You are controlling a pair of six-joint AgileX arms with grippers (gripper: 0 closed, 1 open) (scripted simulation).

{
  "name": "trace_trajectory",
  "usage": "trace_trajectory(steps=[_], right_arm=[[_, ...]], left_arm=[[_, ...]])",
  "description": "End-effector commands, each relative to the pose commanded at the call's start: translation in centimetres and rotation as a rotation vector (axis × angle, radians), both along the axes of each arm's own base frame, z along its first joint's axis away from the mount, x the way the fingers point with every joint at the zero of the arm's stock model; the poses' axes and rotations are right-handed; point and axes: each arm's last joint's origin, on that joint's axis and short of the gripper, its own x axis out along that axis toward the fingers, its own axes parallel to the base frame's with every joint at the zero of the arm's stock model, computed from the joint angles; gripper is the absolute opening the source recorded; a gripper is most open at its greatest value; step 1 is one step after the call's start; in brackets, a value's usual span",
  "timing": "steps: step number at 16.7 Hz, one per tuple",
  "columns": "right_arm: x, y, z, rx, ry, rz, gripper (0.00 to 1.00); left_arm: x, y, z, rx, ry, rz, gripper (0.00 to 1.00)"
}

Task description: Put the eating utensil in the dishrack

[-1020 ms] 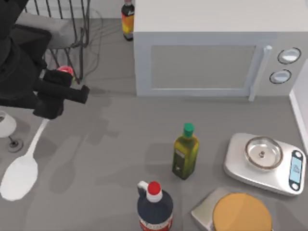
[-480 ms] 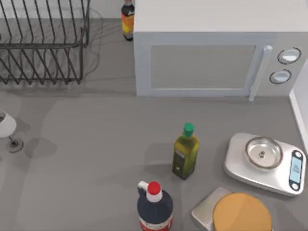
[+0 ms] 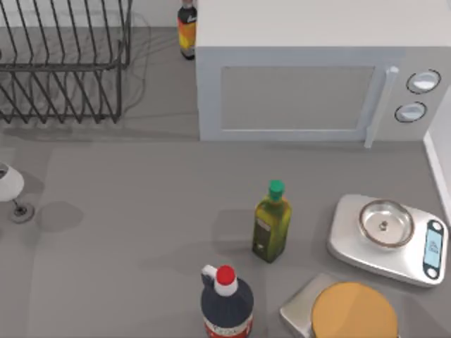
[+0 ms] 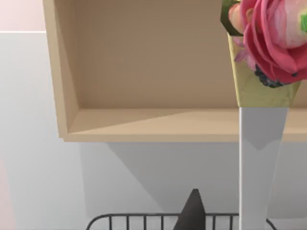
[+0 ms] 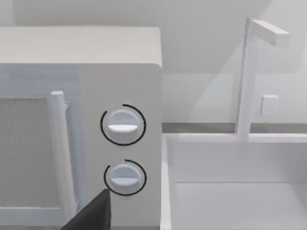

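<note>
At 10 o'clock on the grey desk (image 3: 141, 211), stood the large dark wire dishrack (image 3: 67, 77) with thin upright tines, with nothing seen among them. Above its rim bar, in the left wrist view, hung the slim white long-handled eating utensil (image 4: 259, 167), upright, pink-red and yellow knob uppermost, apparently clamped in the left tool (image 4: 206, 218) and clear of the wire. Judged as the carry step, with the release not yet made. Called next for a straight descent, white end first, into a gap between tines, then an opening of the tool.

Open room directly over the rack. Bounded behind by the pale wooden shelf (image 4: 144, 72) and, toward 12 o'clock, by the white microwave (image 3: 303, 91). Stemmed glass (image 3: 10, 186) at 9 o'clock, well apart from the rack. Right tool (image 5: 91, 215) parked facing the microwave dials, grip not to be told.
</note>
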Motion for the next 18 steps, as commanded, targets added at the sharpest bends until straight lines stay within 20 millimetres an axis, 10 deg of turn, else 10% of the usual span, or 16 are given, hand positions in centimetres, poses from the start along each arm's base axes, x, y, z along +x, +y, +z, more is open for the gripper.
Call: trace_trajectory(steps=[5,9,18], right_arm=[[0.0,0.0,0.0,0.000,0.000,0.000,1.00],[0.0,0.0,0.0,0.000,0.000,0.000,1.00],[0.0,0.0,0.0,0.000,0.000,0.000,1.00]], left_arm=[[0.5,0.0,0.0,0.001,0.001,-0.002,0.00],[5.1,0.5,-1.6,-0.002,0.009,-0.001,0.00],[18.4,0.4,-14.5,0.005,-0.023,0.001,0.00]])
